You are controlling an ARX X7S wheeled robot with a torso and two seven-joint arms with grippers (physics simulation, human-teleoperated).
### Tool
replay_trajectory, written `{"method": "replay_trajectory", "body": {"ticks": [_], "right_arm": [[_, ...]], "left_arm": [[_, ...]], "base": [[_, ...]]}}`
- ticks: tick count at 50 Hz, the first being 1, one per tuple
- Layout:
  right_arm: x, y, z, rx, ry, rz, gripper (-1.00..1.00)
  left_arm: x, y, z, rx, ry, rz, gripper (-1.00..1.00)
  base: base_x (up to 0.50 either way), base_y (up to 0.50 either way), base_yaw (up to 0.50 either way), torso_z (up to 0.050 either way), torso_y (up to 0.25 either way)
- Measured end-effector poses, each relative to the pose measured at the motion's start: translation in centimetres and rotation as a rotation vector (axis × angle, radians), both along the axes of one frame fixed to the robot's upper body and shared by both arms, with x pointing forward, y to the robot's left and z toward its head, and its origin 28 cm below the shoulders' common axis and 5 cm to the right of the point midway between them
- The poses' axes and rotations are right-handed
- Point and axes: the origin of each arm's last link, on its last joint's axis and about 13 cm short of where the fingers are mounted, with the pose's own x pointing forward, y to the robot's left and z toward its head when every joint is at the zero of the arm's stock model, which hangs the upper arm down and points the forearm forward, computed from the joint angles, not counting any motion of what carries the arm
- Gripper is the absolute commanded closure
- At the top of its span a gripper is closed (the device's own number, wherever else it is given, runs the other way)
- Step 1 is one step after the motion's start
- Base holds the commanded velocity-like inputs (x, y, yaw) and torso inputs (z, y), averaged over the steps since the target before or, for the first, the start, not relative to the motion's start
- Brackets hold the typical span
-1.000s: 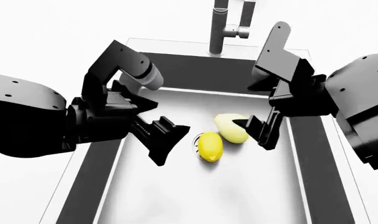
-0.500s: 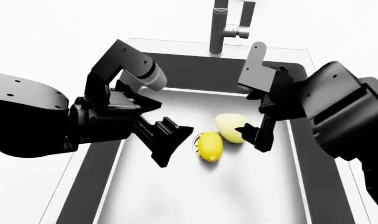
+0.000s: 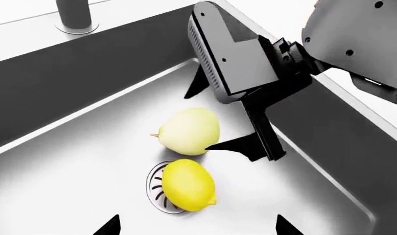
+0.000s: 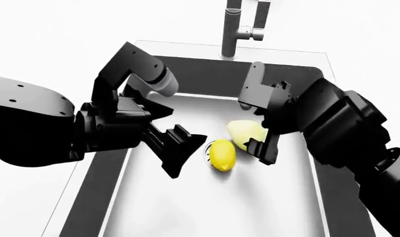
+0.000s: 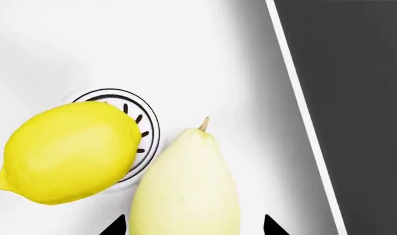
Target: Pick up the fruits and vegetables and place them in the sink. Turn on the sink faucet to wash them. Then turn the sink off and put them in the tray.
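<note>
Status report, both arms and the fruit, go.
Right gripper open, jaws straddling the pale fruit, not closed on it. Left gripper open, empty, beside the lemon. Both fruits on the sink floor, lemon over the drain. Nothing blocking.

The lemon (image 4: pixel 222 154) is bright, saturated yellow; the pointed fruit (image 4: pixel 244 133) to its right is pale yellow-green with a tan stem tip. The sink (image 4: pixel 206 74) has dark grey walls and a light grey-white floor, its drain (image 5: pixel 143 128) ringed black with radial slots. The faucet (image 4: pixel 231 29) is mid-grey, the desk (image 4: pixel 55 39) white, both arms black.
</note>
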Motion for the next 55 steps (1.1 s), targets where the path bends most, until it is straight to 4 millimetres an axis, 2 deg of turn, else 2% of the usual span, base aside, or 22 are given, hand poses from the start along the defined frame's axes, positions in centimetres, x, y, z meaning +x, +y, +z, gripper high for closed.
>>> {"method": "replay_trajectory", "body": {"ticks": [9,19,20,29,34,55], "right_arm": [[0.5,0.3,-1.6,0.000,0.037,-0.006,-1.00],[0.9,0.4,-2.5,-0.023,0.046,-0.021,-1.00],[0.9,0.4,-2.6,-0.024,0.047,-0.024,1.00],[1.0,0.1,-2.5,-0.007,0.024,-0.053,1.00],[0.3,-0.3,-1.7,0.009,-0.002,-0.066,1.00],[-6.4,-2.7,6.9,0.100,-0.284,-0.069,1.00]], "left_arm": [[0.0,-0.1,0.0,0.000,-0.001,-0.004,-1.00],[-0.1,-0.1,0.1,-0.002,-0.002,-0.005,-1.00],[-0.1,-0.1,0.1,-0.002,-0.003,-0.005,-1.00],[-0.2,-0.1,0.1,0.000,-0.003,-0.006,-1.00],[-0.2,-0.1,0.1,0.014,0.005,-0.005,-1.00],[1.4,-1.6,0.4,0.115,0.077,-0.046,-1.00]], "base": [[0.00,0.00,0.00,0.000,0.000],[0.00,0.00,0.00,0.000,0.000],[0.00,0.00,0.00,0.000,0.000],[0.00,0.00,0.00,0.000,0.000],[0.00,0.00,0.00,0.000,0.000],[0.00,0.00,0.00,0.000,0.000]]}}
